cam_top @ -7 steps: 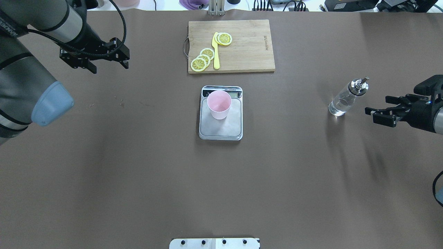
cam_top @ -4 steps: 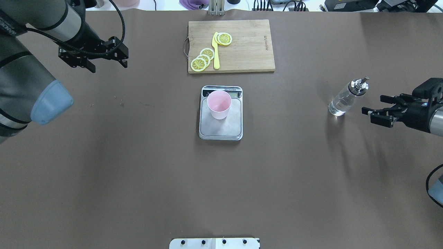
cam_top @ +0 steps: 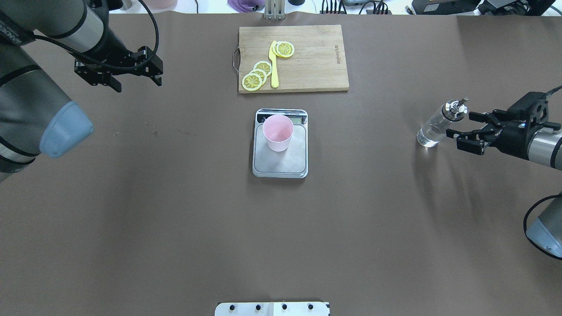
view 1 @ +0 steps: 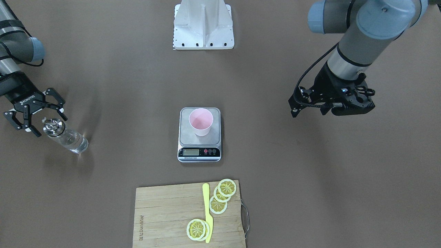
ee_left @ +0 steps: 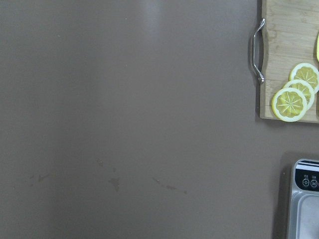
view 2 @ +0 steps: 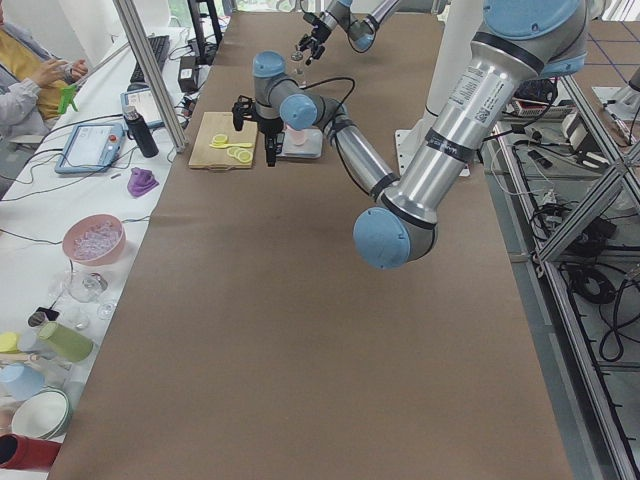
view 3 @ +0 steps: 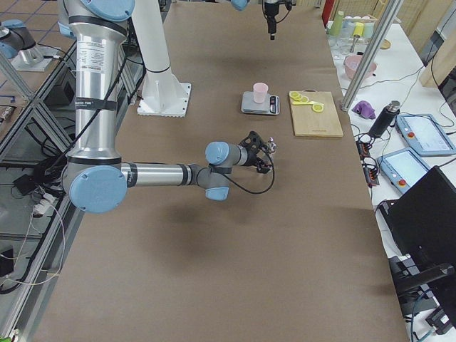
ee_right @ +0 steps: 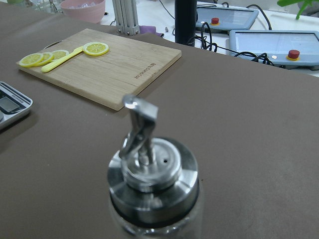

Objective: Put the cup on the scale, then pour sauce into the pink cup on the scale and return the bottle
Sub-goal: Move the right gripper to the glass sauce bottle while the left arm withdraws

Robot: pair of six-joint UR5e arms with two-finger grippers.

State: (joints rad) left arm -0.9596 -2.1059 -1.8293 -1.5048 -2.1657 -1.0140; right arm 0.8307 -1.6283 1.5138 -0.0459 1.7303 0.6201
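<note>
The pink cup (cam_top: 277,131) stands upright on the silver scale (cam_top: 281,163) at the table's middle; both also show in the front view, the cup (view 1: 201,121) on the scale (view 1: 184,136). The clear glass bottle (cam_top: 436,126) with its metal pourer stands on the table at the right, with clear sauce inside. My right gripper (cam_top: 460,127) is open and empty, level with the bottle's neck and just to its right, its fingers close to the cap. The right wrist view shows the cap (ee_right: 152,174) near and centred. My left gripper (cam_top: 138,86) is open and empty, high over the far left.
A wooden cutting board (cam_top: 316,61) with lemon slices (cam_top: 257,75) and a yellow knife (cam_top: 274,66) lies behind the scale. The robot's white base plate (view 1: 203,24) sits at the near edge.
My right gripper has moved left towards the bottle and now reaches its neck. The bottle, cup and scale have not moved. The left arm has barely shifted.
</note>
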